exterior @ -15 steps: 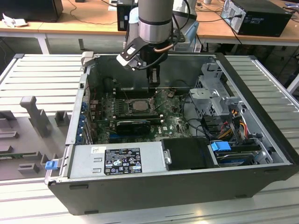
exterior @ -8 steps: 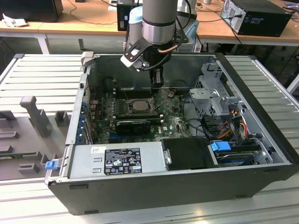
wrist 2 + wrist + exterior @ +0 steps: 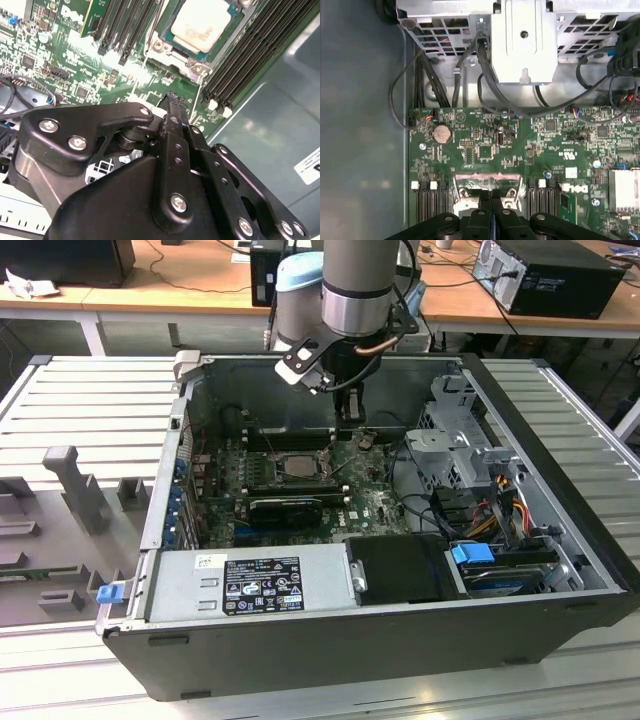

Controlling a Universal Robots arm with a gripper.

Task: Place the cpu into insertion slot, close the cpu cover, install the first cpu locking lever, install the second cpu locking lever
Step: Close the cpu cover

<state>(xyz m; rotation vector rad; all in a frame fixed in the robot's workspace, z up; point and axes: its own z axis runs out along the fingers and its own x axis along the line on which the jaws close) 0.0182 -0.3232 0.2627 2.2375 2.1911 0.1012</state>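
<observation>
The cpu point(image 3: 202, 22), a pale square chip, lies in the insertion slot point(image 3: 298, 466) on the green board. A silvery metal frame point(image 3: 161, 46), the cpu cover, borders it; I cannot tell whether it lies fully flat. Thin wire locking levers point(image 3: 145, 52) run along the socket's sides. My gripper point(image 3: 350, 430) hangs just above the board beside the socket, on the exterior view's right. Its black fingers point(image 3: 176, 117) are pressed together with nothing between them. In the first wrist view the gripper point(image 3: 491, 194) sits over the socket's silvery edge point(image 3: 470, 181).
Black memory slots point(image 3: 250, 55) flank the socket. A coin cell point(image 3: 441, 133) sits on the board, with black cables point(image 3: 485, 85) and a metal drive cage point(image 3: 455, 440) beyond it. The case walls point(image 3: 540, 430) close in all around, and a power supply point(image 3: 250, 585) lies at the front.
</observation>
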